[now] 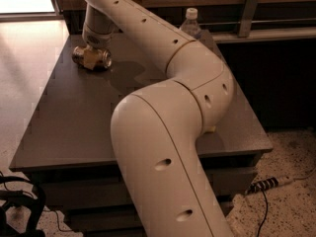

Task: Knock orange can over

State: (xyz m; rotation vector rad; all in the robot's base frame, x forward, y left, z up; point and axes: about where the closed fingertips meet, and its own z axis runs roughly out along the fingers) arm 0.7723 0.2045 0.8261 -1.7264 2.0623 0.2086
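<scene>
The orange can (102, 60) is at the far left corner of the dark grey table (74, 122). It looks to be lying on its side, with its length across the view. My gripper (92, 58) comes straight down from the wrist and sits right over the middle of the can, touching it and hiding part of it. My white arm stretches from the near foreground across the table to that corner.
A clear water bottle (191, 25) with a white cap stands at the table's far edge, behind my arm. A small yellowish thing (211, 129) peeks out under my elbow. A power strip (266, 184) lies on the floor at right, and black gear (17, 206) at the lower left.
</scene>
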